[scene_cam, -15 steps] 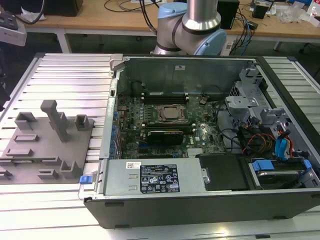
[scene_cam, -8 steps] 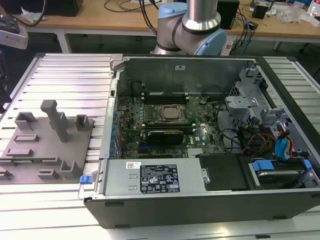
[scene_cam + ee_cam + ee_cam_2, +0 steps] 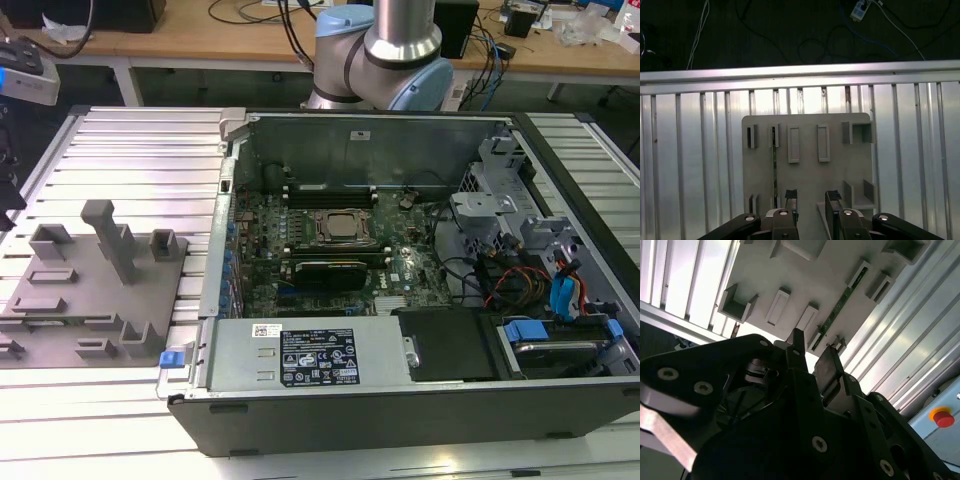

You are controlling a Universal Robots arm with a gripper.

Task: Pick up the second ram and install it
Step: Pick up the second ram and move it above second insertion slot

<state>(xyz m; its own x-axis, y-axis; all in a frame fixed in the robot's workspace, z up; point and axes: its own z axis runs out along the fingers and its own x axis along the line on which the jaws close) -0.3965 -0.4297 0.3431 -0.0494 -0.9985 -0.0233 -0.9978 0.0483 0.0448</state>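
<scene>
The gripper (image 3: 812, 200) hangs open and empty over the gray tray (image 3: 855, 165), beside the memory stick (image 3: 774, 165), which stands on edge in slots near the tray's side edge. Light, stiff, fragile, it likely wants pinching across its flat faces, mid-length.

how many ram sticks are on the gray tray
1. The ram stick stands on edge in slots of the gray tray, near the open claw but not gripped. More may be hidden.
</scene>
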